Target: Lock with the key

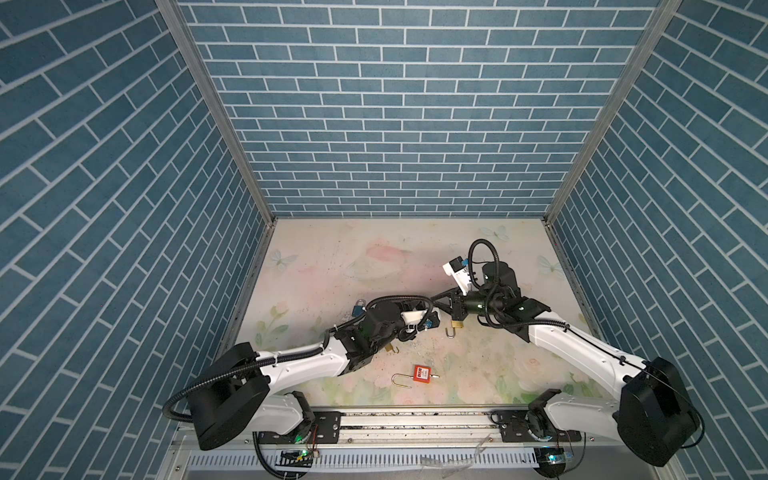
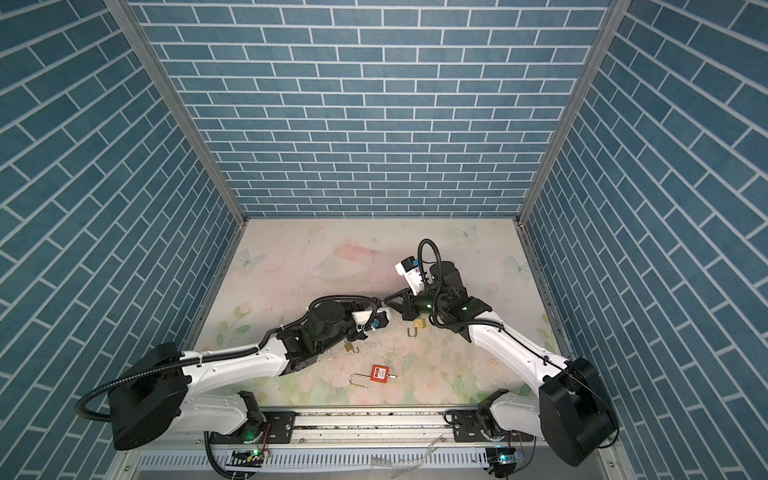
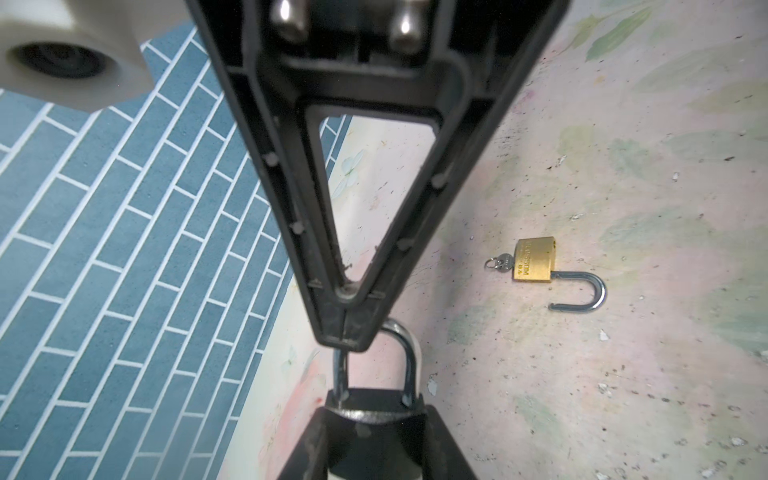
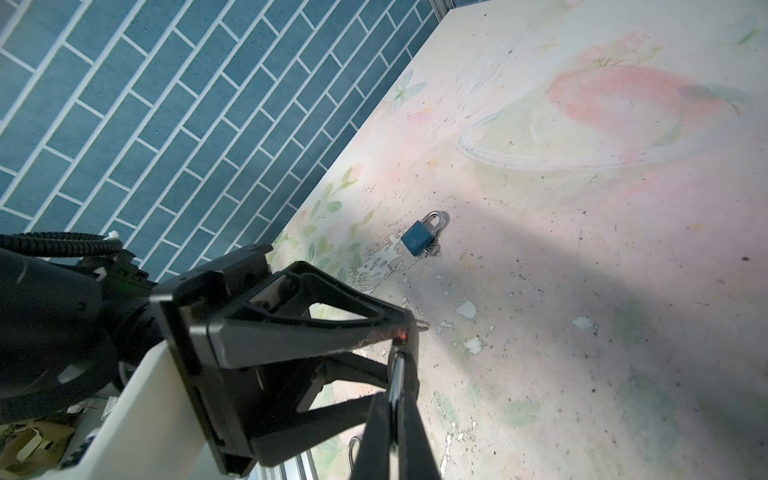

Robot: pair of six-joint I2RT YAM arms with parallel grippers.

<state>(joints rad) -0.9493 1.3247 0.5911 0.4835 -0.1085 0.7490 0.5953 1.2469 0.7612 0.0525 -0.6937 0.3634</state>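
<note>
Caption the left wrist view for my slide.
Left claw holds a black padlock, right claw pinches its shackle; a brass padlock lies open nearby.

Blue brick-pattern walls on three sides — floral tabletop scuffed, chipped; metal rail along front.

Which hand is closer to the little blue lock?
Left. The blue lock lies beside the wrist of the left hand; the right hand is farther over, pinching the black lock the left hand holds.
</note>
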